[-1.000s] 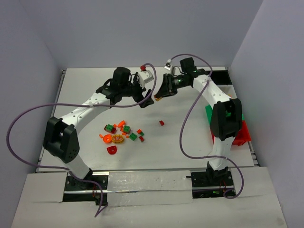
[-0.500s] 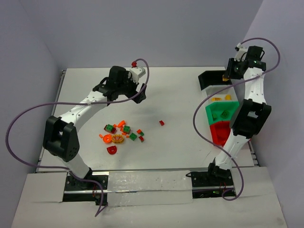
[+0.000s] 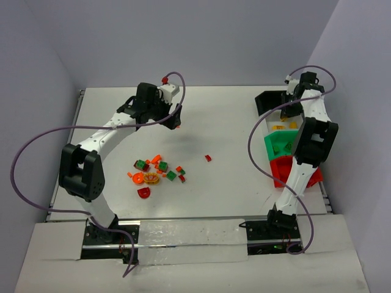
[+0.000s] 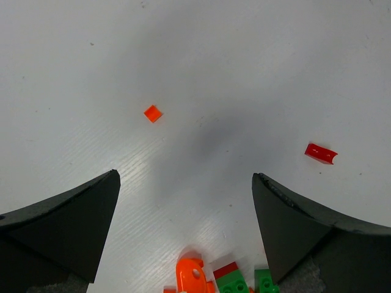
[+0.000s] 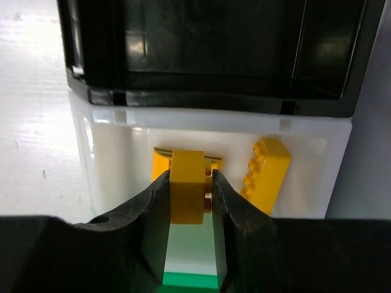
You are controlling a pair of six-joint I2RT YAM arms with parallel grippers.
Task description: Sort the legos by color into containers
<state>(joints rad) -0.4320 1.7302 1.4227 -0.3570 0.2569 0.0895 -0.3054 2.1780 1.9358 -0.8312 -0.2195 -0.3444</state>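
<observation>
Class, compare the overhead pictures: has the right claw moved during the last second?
Yes. The right claw swung rightward from mid-table to above the white bin, holding a yellow brick.

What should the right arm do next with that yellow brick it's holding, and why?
Probably open the right gripper and let the yellow brick drop. It seems to hang right over the white bin, where another yellow piece already lies.

Top camera looks down from behind the arms (image 3: 116, 128) across the whole tabletop (image 3: 232, 122). Left wrist, close, faces legos (image 4: 321, 152) the top also catches; right wrist hugs the bins (image 5: 214, 101).
</observation>
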